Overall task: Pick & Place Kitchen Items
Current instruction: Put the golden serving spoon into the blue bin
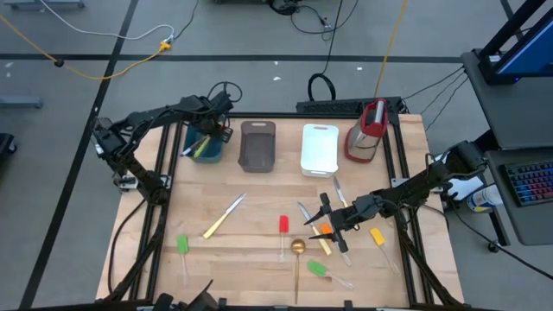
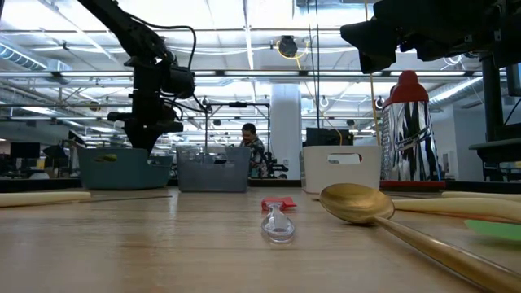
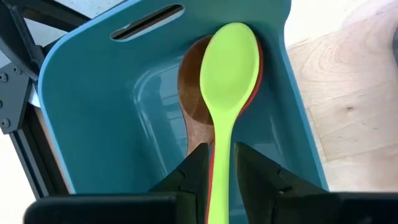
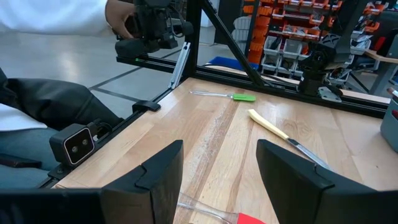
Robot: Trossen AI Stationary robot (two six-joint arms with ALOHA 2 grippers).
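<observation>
My left gripper stands over the teal tub at the far left, part open around a green silicone spoon. The spoon's head lies in the tub on a wooden spoon and a red spoon. My right gripper hangs open and empty above the table's right middle, over an orange spatula and pale-handled knives. In the right wrist view, a clear-handled red spatula lies on the wood below its fingers. My left gripper has the green spoon's handle between its two parted fingers, just behind the head. The fingers lie either side of the handle and slant down into the tub. The spoon's head rests on the wooden and red spoons in the tub.
A grey tub, a white tub and a red-and-clear jug stand along the far edge. On the table lie a yellow-handled knife, green spatulas, a gold spoon and a yellow spatula. A person stands beyond the table.
</observation>
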